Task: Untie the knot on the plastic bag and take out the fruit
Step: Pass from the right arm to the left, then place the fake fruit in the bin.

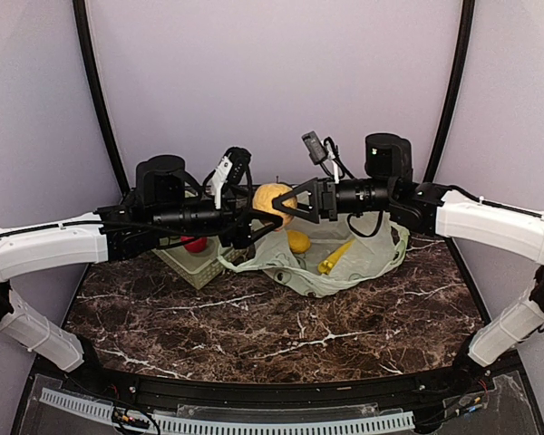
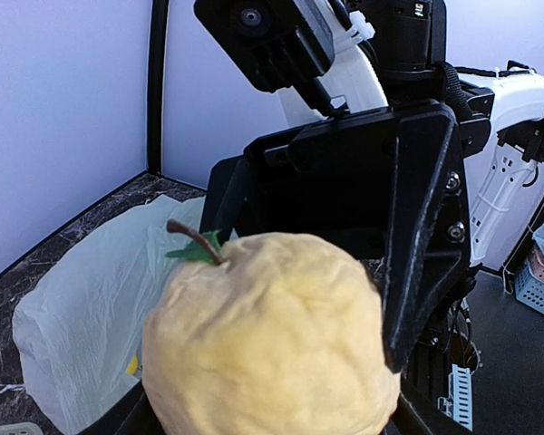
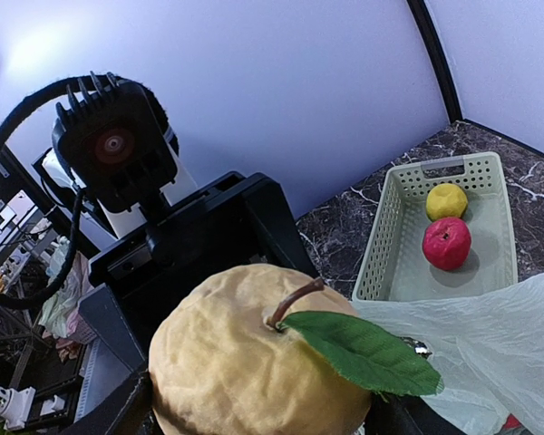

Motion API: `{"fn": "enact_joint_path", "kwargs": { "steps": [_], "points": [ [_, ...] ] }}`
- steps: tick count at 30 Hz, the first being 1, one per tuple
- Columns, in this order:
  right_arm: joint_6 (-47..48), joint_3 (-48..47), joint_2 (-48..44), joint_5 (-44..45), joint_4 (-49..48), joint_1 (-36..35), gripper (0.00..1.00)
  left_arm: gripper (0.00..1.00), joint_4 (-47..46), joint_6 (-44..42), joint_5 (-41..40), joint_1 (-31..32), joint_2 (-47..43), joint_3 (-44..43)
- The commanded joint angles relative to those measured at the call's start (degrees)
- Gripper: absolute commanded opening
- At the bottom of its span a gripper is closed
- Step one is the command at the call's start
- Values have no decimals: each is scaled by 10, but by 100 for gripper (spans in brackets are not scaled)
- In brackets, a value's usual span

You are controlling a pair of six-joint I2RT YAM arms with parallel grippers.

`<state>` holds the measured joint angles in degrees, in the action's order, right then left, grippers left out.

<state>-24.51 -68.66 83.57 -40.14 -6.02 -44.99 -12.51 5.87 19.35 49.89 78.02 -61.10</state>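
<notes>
Yellow fruit with stem and leaf is up in the air over the bag, clamped by the right gripper. The left gripper has its jaws either side of it too; can't tell if they press. The bag lies open on the table, with a round fruit and a banana inside. The basket to its left holds a red apple and a small yellow fruit.

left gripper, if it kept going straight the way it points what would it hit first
The big yellow fruit: it sits right between the fingers of the left gripper, held in the air by the right gripper. Just behind the fruit comes that right gripper's black body, facing it head-on.
</notes>
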Motion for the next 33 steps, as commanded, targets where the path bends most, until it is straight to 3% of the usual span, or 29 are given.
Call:
{"fn": "enact_joint_path", "kwargs": {
  "steps": [1,5,8,13,19,25,33],
  "points": [
    [3,-7,-8,-9,-6,-7,69,65,-8,6,-19,-3,-2,-9],
    [3,4,-28,35,-8,-6,89,64,-4,10,-40,-6,-11,5],
    [7,21,-57,82,-12,-6,98,64,-1,34,-40,-36,-29,29],
    [15,45,-94,134,-16,-4,99,64,42,59,-27,-101,-63,44],
    [11,61,-105,164,-19,-4,99,63,105,106,-44,-238,-67,69],
    [11,58,-102,168,-10,-2,99,64,191,116,-108,-346,-1,66],
    [12,55,-99,171,-3,-3,99,64,231,88,-207,-399,87,24]
  ]
}}
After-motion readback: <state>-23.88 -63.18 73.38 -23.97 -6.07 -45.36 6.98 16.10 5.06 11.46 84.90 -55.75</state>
